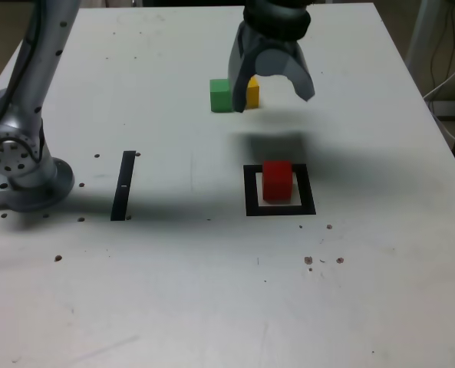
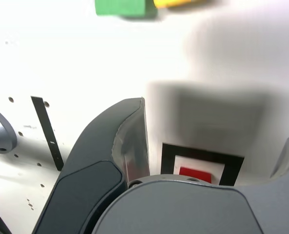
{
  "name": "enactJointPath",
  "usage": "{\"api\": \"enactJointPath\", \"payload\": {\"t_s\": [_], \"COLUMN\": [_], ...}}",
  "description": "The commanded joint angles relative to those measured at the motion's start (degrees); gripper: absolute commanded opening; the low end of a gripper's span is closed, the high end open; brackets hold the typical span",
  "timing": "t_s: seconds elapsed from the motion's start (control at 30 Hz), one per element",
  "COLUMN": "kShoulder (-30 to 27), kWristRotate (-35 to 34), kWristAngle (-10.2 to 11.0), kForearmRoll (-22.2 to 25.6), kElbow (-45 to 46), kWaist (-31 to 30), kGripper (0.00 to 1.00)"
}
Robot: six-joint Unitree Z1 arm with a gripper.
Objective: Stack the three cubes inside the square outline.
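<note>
The small yellow cube (image 1: 253, 92) is half hidden behind one of the grey curved fingers (image 1: 242, 80) in the exterior view, and in the wrist view it is cut off at the frame's edge, as is the small green cube (image 2: 121, 7) touching it. Only the top of the small red cube (image 2: 195, 174) is seen past the wrist housing there. The gripper (image 1: 275, 92) is held above the white worktop (image 1: 380, 268), its fingers spread apart and empty. The red cube is seen standing upright inside the pale centre of the thick black square tape outline (image 1: 280, 209). A narrow black tape strip (image 1: 123, 185) lies well apart, towards the exterior view's left.
</note>
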Motion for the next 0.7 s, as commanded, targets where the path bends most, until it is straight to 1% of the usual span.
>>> {"api": "enactJointPath", "payload": {"t_s": [0.0,0.2,0.43,0.67], "kShoulder": [0.6,1.5,1.9,2.9], "kWristRotate": [1.4,4.3,7.0,13.7], "kWristAngle": [0.4,1.3,2.1,2.6], "kForearmRoll": [0.4,1.1,2.1,1.9], "kElbow": [-0.9,-3.0,-4.9,-5.8], "kWaist": [2.1,6.7,9.5,11.5], "kGripper": [1.0,1.0,1.0,1.0]}}
